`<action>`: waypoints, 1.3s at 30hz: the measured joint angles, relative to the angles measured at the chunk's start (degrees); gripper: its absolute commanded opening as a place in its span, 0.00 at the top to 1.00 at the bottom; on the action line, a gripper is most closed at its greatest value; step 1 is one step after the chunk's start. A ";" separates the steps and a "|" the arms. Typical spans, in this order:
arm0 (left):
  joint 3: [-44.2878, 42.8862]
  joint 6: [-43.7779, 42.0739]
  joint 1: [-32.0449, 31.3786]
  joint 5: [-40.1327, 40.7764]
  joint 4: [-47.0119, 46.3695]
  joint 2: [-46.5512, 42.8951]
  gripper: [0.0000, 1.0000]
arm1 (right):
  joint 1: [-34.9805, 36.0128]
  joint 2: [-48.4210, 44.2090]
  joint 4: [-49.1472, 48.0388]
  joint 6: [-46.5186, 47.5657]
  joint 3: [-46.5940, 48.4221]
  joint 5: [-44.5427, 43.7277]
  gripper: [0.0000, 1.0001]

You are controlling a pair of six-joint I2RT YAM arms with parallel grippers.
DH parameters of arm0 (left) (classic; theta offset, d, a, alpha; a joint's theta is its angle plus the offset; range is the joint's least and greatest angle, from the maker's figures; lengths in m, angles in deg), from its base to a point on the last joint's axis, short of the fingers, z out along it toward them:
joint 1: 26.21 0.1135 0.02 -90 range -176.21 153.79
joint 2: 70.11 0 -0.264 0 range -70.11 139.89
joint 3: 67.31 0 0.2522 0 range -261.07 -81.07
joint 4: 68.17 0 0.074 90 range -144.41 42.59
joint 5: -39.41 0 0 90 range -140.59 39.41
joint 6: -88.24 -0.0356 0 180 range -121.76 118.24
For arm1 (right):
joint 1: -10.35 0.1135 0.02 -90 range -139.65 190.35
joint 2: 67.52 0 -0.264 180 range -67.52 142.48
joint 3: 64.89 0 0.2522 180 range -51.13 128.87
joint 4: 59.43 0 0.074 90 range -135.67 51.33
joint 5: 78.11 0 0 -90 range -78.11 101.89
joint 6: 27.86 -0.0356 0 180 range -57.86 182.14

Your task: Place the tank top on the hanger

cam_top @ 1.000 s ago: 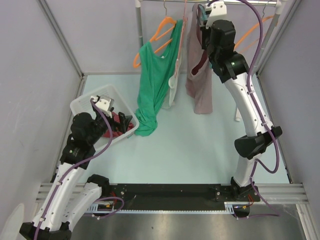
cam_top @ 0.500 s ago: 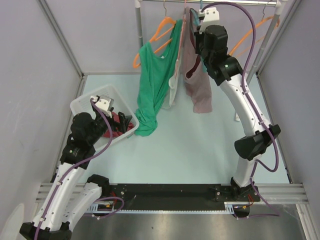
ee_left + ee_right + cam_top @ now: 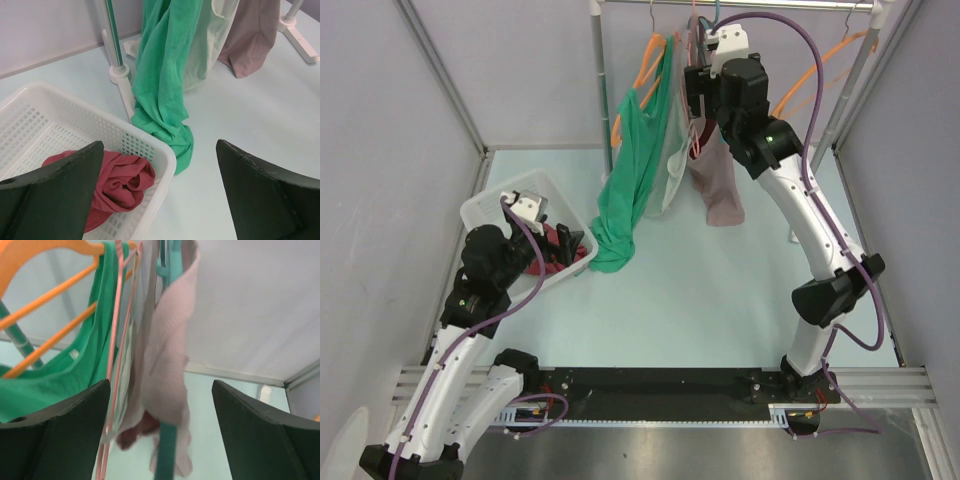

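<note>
From above, the right gripper (image 3: 692, 92) is raised to the rail (image 3: 770, 4) over the far edge of the table (image 3: 720, 290), just beside the dusty pink tank top (image 3: 722, 190), which hangs there next to a longer green top (image 3: 632, 180). The left gripper (image 3: 533, 208) hovers over the white basket (image 3: 480, 212) near the table's left edge. In the left wrist view its jaws stand wide and empty above the basket's rim, with a dark red cloth (image 3: 117, 182) lying inside. In the right wrist view the jaws are spread wide. The tank top hangs between the two fingers (image 3: 55, 435) and, as far as we can see, touches neither. It appears draped on the teal hanger (image 3: 165, 262), with an orange hanger (image 3: 50, 270) just to one side. We judge this to be the release. To do it well, we would keep the jaws wide and draw straight back from the rail, away from the neighbouring hangers. We would go slowly, so that no finger drags the soft cloth off its hanger.
</note>
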 measured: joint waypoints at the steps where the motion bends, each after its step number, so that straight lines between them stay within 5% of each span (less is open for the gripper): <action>1: 0.02 0.00 0.04 0.02 0.00 0.00 0.01 | 0.13 -1.03 -0.11 0.09 -1.27 -0.02 0.04; 9: 0.37 0.66 0.85 1.29 -0.22 -0.39 0.01 | 1.95 -18.05 -2.84 0.02 -17.09 5.03 0.00; 20: 1.90 3.04 1.88 6.54 -0.83 -3.58 0.01 | 1.86 -48.54 -7.58 -5.51 -51.93 16.65 0.00; 30: 2.54 4.42 1.90 8.37 -2.56 -5.14 0.01 | -21.73 -58.42 -4.83 -15.19 -73.00 31.74 0.00; 39: 2.69 5.51 1.92 9.55 -3.41 -5.79 0.01 | -25.99 -63.39 -4.76 -18.03 -75.65 39.23 0.00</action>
